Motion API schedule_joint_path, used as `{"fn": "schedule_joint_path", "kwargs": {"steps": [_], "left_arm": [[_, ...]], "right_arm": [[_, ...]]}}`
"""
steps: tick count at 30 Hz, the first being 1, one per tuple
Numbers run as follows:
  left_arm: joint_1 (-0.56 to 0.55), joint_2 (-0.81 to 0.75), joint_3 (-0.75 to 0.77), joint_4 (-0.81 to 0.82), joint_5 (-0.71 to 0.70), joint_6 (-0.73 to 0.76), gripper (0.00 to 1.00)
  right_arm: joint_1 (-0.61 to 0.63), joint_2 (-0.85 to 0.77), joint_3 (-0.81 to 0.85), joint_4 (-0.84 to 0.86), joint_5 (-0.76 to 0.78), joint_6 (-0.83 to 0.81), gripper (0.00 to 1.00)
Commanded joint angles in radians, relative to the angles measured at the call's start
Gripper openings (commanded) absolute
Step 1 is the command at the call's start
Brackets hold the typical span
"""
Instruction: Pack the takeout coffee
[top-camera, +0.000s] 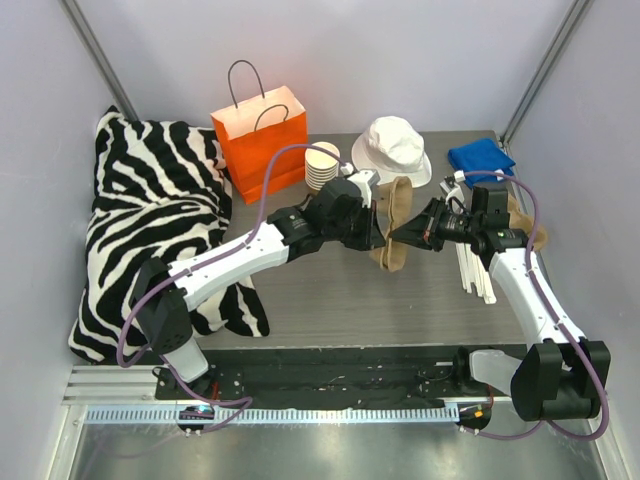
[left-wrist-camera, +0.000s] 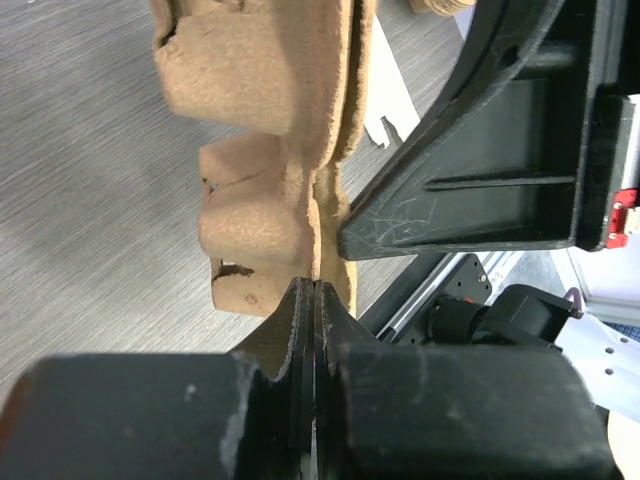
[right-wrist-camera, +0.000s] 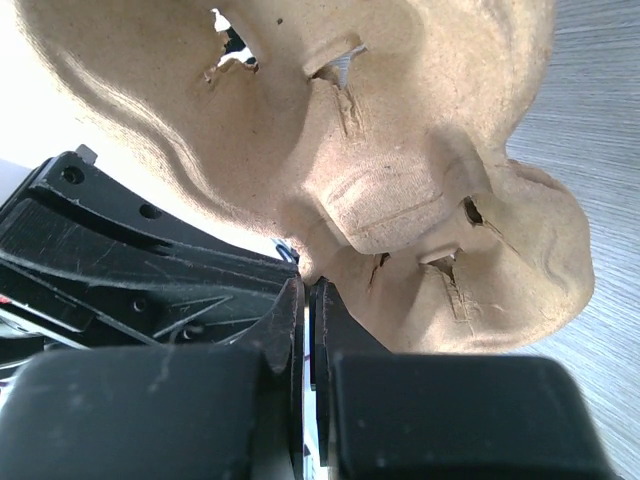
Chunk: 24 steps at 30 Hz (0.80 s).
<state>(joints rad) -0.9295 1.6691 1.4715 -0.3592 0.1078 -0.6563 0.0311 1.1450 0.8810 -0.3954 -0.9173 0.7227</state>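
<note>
Carrier (top-camera: 398, 205) in the middle of the desk (top-camera: 330, 300), turned up on edge, long axis running from the arm bases toward the hat (top-camera: 395, 148). Left pincer (left-wrist-camera: 315, 292) squeezed together on its thin rim, right pincer (right-wrist-camera: 305, 292) nipped onto the rim from the other side, tips nearly meeting. Can't pick out the coffee in any view, so no call on where it sits or which way it points. Couldn't read any writing anywhere. Plain orange bag (top-camera: 262, 140) at the back, upright, mouth and handles up. Stack of cups (top-camera: 321, 165) just beside the bag, behind the left arm. Blue cloth (top-camera: 480, 158) in the far right corner, white sticks (top-camera: 477, 270) lying under the right arm. Zebra pillow (top-camera: 150, 220) hogging the whole left edge. Bare desk mostly on the near side, between carrier and bases, plus a strip between pillow and carrier.
</note>
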Motion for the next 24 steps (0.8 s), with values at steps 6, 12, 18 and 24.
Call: {"fn": "schedule_joint_path", "kwargs": {"steps": [6,12,18,24], "left_arm": [[0.064,-0.014,-0.033,-0.038,-0.060,-0.042,0.00],[0.074,-0.048,-0.079,-0.001,-0.010,-0.069,0.00],[0.074,-0.075,-0.086,0.040,0.062,-0.057,0.19],[0.075,-0.123,-0.091,0.045,0.050,-0.029,0.35]], "right_arm": [[0.010,-0.019,0.035,0.007,-0.051,-0.018,0.01],[0.010,-0.007,0.052,-0.026,-0.025,-0.063,0.01],[0.010,-0.008,0.065,-0.075,0.001,-0.127,0.01],[0.010,-0.018,0.072,-0.135,0.021,-0.203,0.01]]}}
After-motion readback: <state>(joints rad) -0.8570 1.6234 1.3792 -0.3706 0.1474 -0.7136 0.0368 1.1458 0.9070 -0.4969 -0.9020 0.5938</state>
